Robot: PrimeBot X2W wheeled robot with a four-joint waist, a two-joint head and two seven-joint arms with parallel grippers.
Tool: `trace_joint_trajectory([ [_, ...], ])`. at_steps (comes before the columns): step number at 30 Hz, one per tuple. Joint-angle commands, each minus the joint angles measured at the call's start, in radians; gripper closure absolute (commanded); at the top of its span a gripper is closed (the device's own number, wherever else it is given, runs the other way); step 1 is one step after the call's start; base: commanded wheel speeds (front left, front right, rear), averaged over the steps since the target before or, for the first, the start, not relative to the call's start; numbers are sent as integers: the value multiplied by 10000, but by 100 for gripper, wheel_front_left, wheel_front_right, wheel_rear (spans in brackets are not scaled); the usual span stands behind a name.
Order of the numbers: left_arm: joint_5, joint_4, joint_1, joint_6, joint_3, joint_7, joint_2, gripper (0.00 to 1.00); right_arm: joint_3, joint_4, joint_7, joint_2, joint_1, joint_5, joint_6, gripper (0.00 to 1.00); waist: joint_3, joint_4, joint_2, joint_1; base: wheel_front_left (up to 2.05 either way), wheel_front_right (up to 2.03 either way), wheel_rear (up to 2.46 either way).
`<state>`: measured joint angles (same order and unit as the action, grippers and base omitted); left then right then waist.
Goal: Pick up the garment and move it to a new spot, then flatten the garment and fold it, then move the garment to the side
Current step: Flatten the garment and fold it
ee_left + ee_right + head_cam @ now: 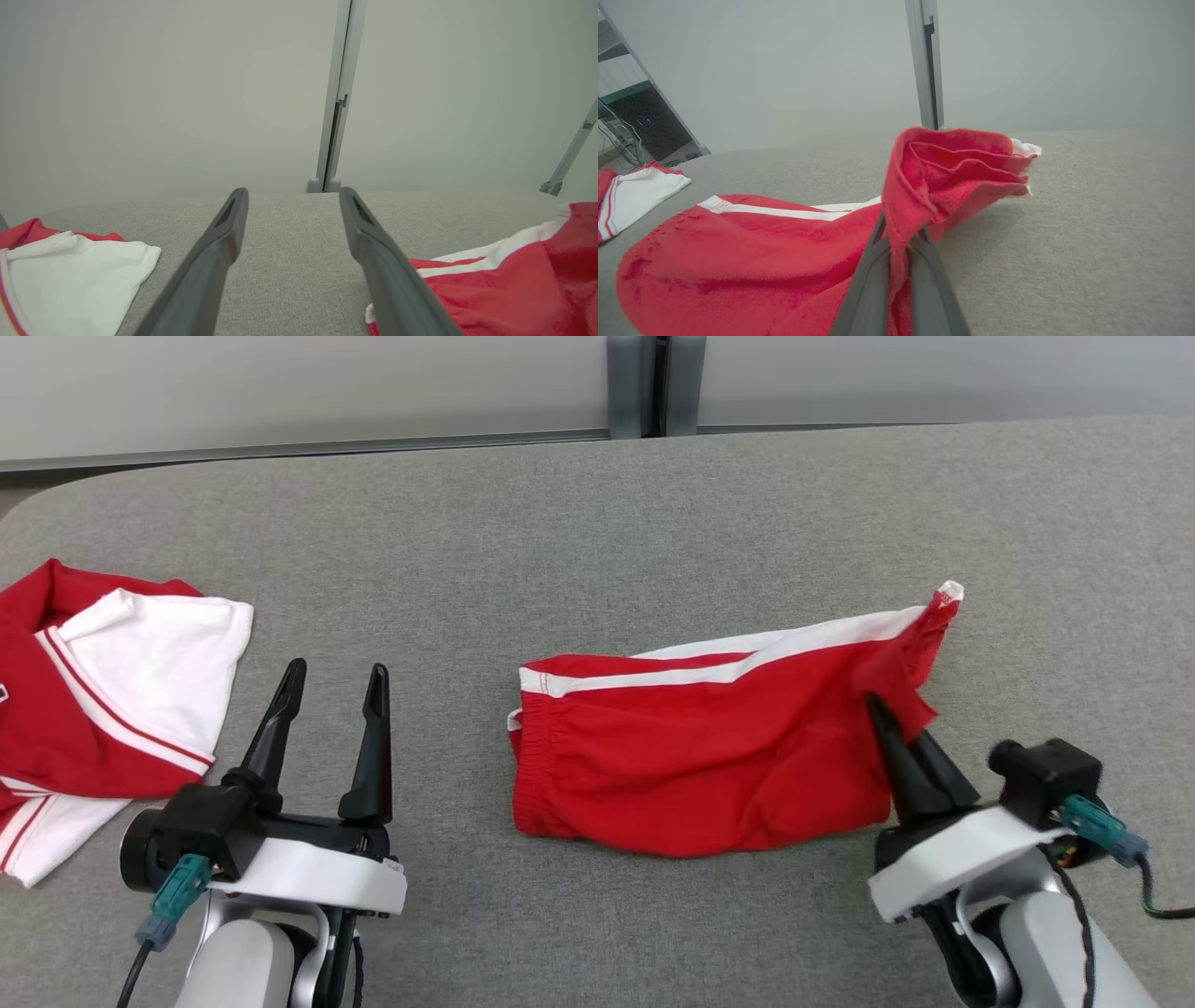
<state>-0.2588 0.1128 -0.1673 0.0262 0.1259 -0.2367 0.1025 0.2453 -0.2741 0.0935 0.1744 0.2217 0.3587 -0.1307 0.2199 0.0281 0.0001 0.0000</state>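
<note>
**Head view.** The red shorts point(709, 756) lie on the grey table point(597, 513), right of its middle and nearer the near edge than the far one. The gathered elastic waistband faces the left edge, and white stripes run along the far side. The cloth is soft, limp and rumpled. The right gripper point(876, 705) has its jaws closed on the leg hem at the shorts' right end, which rises twisted off the table. I judge this pinch is meant to fold the leg end over the rest. The left gripper point(337, 665) hovers with jaws wide apart and empty, between the shorts and a folded red-and-white shirt point(121, 691) at the table's left edge. It is probably not needed for this fold.

**Left wrist view.** Two long, dark, tapering fingers point(210, 261) gape over bare table covering, a fine woven grey fabric. The shirt's white panel lies to one side and the shorts' striped corner to the other. The fingers touch neither.

**Right wrist view.** The jaws press together with a fold of red hem clamped between them. Above them the hem bunches into rolled, layered lips with a white edge at the far tip. The fabric looks slightly fleecy. The rest of the shorts sags down onto the table, and a shadow lies under the raised part. With so small a fold of limp cloth in the grip, a hard tug may pull it free.
</note>
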Motion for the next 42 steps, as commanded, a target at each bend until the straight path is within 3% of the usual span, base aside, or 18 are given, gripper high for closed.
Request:
trace_joint_trajectory([
  [1,-92,11,40,-17,-7,-2,34,0,100,157,-82,-49,150,-88,0,100,-29,56,-1,0,0,0,0],
  [6,-109,116,87,-44,80,10,14,0,1670,788,-737,-280,598,-240,0,100,-225,320,-1,0,0,0,0],
  [7,-115,182,96,-68,123,30,4,0,2535,811,-961,-342,806,-82,0,100,-271,424,-1,0,0,0,0],
  [12,-129,263,130,-73,293,31,-33,0,4183,173,-1469,-370,1039,491,0,100,-375,635,-1,0,0,0,0],
  [21,-190,363,242,-110,407,7,4,0,5175,-869,-1028,-367,1359,1285,0,100,-508,832,-1,0,0,0,0],
  [22,-189,353,255,-121,406,11,16,0,5211,-916,-944,-385,1389,1328,0,69,-500,829,-1,0,0,0,0],
  [23,-183,331,258,-135,406,19,20,0,5204,-939,-824,-406,1483,1343,0,27,-480,823,-1,0,0,0,0],
  [24,-187,300,238,-150,399,29,29,0,5171,-962,-695,-416,1584,1336,0,0,-427,812,-1,0,0,0,0],
  [34,-89,290,87,-321,404,0,143,0,4775,-163,883,-397,1809,1119,0,0,-427,681,-1,0,0,0,0],
  [42,-75,215,336,-590,204,17,364,0,2274,706,1214,-193,713,455,0,0,-641,405,-1,0,0,0,0],
])
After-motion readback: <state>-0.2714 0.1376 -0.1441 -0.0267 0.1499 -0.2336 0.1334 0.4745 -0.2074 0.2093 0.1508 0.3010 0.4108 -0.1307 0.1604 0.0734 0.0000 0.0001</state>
